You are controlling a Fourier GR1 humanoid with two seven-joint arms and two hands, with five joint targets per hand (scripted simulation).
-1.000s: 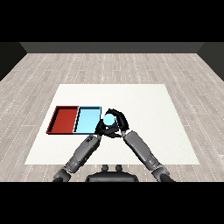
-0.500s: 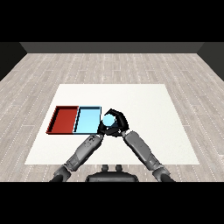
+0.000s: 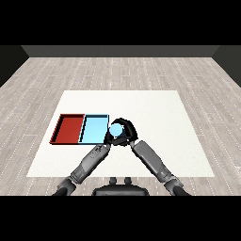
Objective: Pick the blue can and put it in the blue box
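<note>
— What were your fingers doing?
— My right hand (image 3: 126, 136) had its fingers curled round the blue can (image 3: 117, 129), held just beside the right edge of the light blue tray (image 3: 94, 129). My left hand (image 3: 108, 139) sat close under it; I couldn't tell how its fingers stood.
— And around that?
— The red tray (image 3: 69, 129) touched the blue one's left side, toward the white worktop's (image 3: 155, 113) left edge.

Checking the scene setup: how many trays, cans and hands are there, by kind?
Trays: 2, a red tray and a light blue tray
Cans: 1, the blue can
Hands: 2, right hand and left hand
Total: 5
</note>
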